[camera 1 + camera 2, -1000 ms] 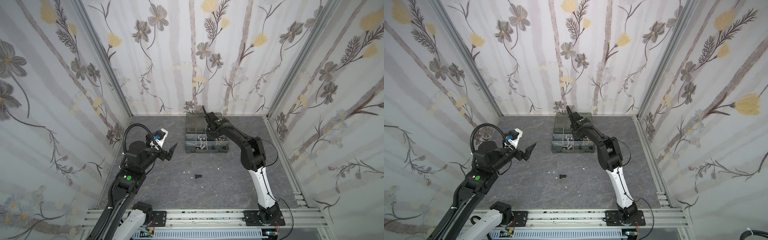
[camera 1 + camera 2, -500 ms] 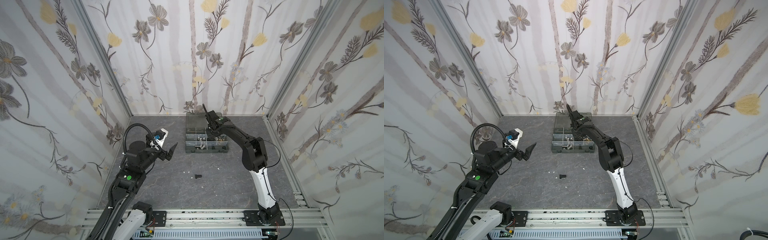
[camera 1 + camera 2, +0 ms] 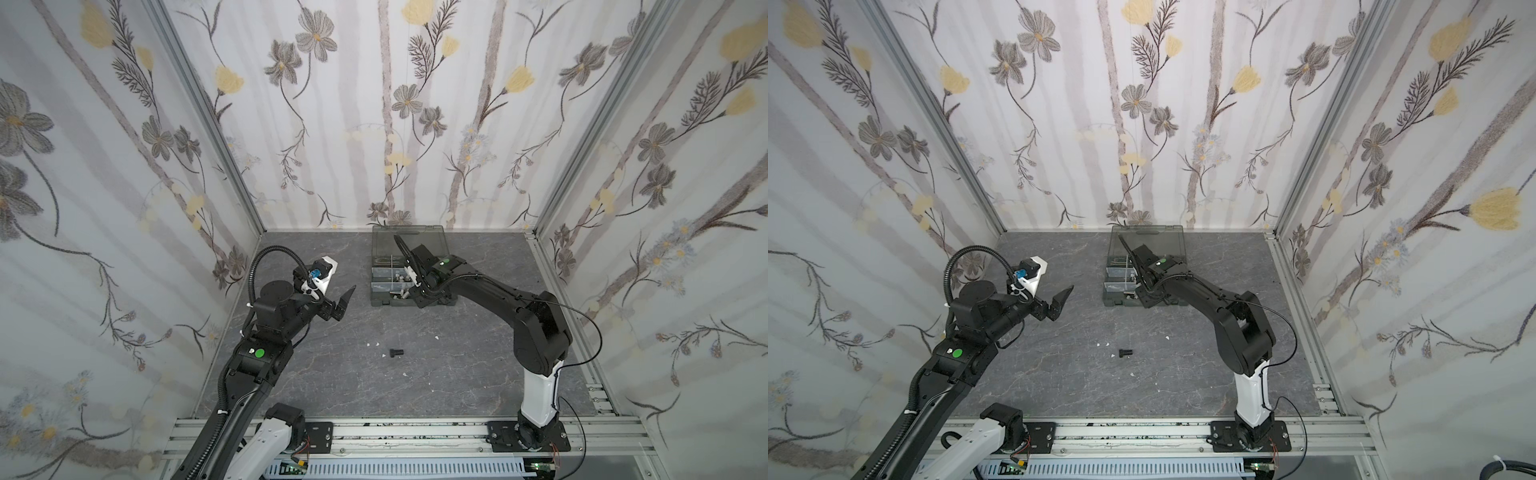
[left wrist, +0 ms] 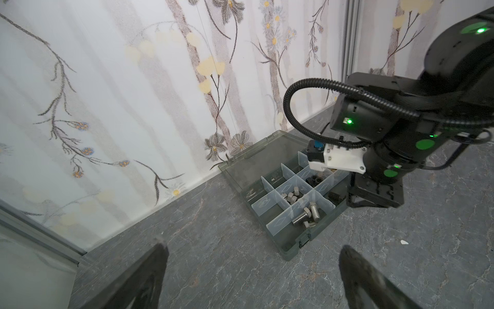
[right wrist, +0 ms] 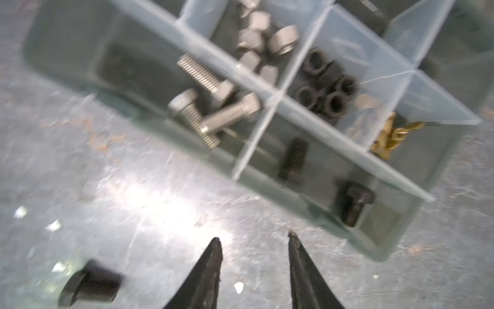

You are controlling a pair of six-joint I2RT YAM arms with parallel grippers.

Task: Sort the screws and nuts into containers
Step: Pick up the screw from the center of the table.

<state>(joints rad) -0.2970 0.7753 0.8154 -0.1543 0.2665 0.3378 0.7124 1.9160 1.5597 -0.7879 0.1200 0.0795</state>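
Observation:
The dark grey case lies open at the back middle, its lid flat behind it. Its containers hold silver screws, silver nuts, black nuts, brass wing nuts and two black screws. One black screw lies loose on the table. My right gripper hangs open and empty just in front of the case. My left gripper is open, raised to the left of the case.
Small white flecks lie on the grey marbled table around the loose screw. Flowered walls close in the back and both sides. An aluminium rail with both arm bases runs along the front.
My right gripper has gone from shut to open at the case's front edge and its arm has moved clearly toward the front of the table. The left arm has not moved.

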